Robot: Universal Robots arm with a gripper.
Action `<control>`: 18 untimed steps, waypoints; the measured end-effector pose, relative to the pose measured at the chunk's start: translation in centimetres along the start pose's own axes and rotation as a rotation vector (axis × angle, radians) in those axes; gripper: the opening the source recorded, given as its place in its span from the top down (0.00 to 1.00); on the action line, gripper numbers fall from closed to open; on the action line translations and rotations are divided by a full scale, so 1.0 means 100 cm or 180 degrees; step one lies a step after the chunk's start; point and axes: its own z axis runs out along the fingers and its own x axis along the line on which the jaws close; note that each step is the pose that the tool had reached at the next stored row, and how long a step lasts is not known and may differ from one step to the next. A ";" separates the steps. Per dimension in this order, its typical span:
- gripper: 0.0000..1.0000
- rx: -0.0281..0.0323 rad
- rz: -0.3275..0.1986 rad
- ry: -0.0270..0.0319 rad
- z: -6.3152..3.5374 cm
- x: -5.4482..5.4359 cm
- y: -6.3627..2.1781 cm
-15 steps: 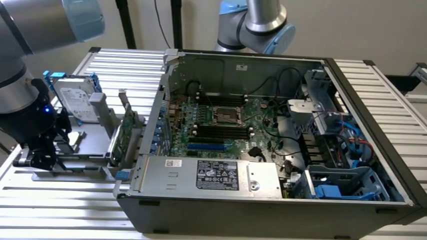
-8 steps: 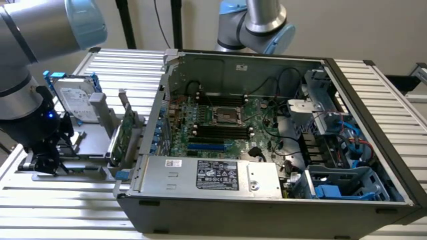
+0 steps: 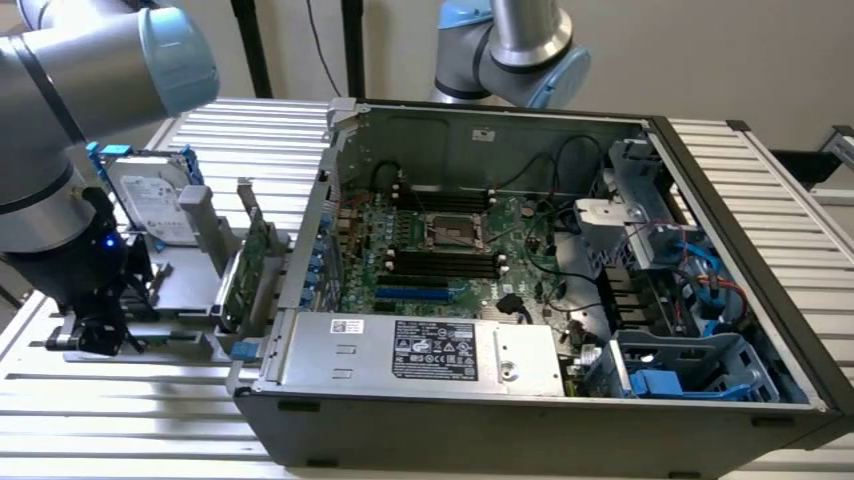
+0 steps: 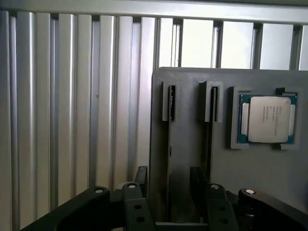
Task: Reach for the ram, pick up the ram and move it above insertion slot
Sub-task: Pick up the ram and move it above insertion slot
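Over the grey holder (image 4: 250, 175), beside its processor (image 4: 267, 119), the pincer (image 4: 168, 174) stands apart, ram (image 3: 254, 265) untouched.

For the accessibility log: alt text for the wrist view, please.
Open gripper hangs over a grey holder with two slots, a CPU seated in a recess beside them, all on a ribbed metal table.

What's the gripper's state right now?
Gripper: open, holding nothing, over the gray holder tray, apart from the ram.
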 end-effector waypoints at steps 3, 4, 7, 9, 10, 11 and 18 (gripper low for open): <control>0.52 0.0000 0.0000 0.0000 0.0040 0.000 -0.0001; 0.52 0.0000 0.0000 0.0000 0.0050 0.000 -0.0001; 0.52 0.0000 0.0000 0.0000 0.0065 0.000 -0.0001; 0.60 0.0000 0.0000 0.0000 0.0074 0.000 -0.0002; 0.60 0.0000 0.0000 0.0000 0.0076 0.000 -0.0002; 0.67 0.0000 0.0000 0.0000 0.0078 0.000 -0.0002; 0.79 0.0000 0.0000 0.0000 0.0082 0.000 -0.0006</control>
